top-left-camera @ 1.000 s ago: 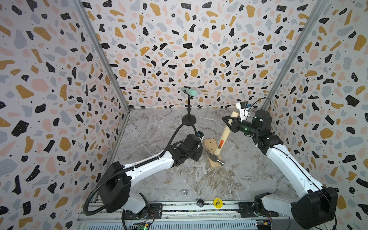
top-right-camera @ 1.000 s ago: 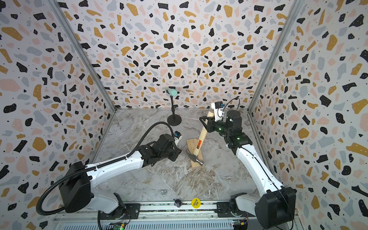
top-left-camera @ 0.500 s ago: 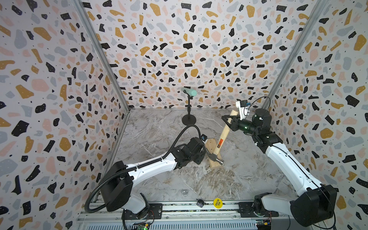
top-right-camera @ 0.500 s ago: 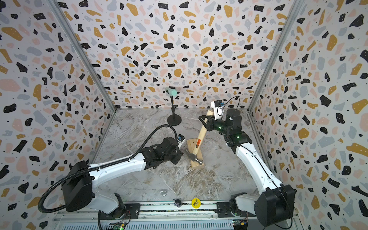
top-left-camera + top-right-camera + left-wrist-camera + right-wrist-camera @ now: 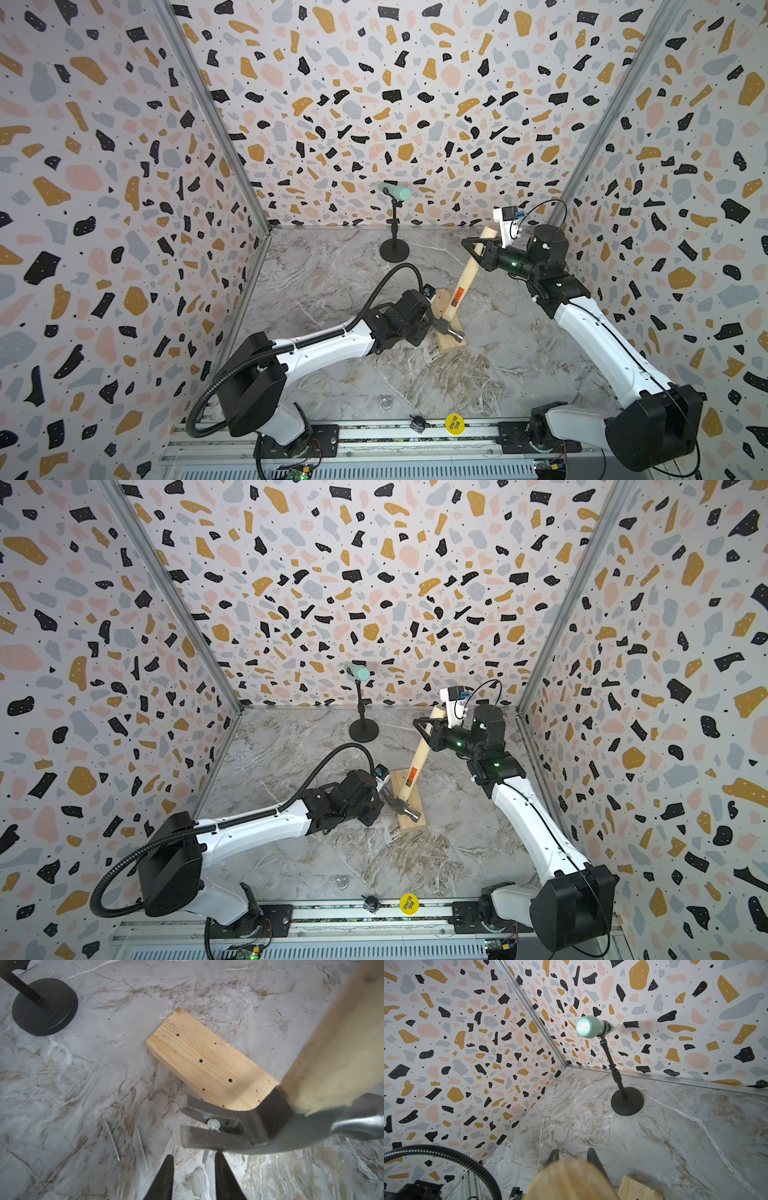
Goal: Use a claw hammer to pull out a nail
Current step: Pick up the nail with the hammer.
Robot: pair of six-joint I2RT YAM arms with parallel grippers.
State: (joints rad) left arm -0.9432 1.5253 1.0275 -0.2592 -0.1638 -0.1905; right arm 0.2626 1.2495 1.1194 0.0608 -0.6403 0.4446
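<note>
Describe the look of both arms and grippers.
The left arm and right arm: white shells, black joints. A ribbed black hose runs along the left; a thin wire loops over the right. The left gripper and right gripper: black pointed fingers.

Soft, even light is flooding the scene, casting only faint shadows on the tabletop (image 5: 332, 299). The claw hammer (image 5: 571, 1180) is blurring close up in the right wrist view.

Seemingly a robot lab booth: terrazzo-print walls (image 5: 374, 83), marble-look tabletop (image 5: 332, 270).
</note>
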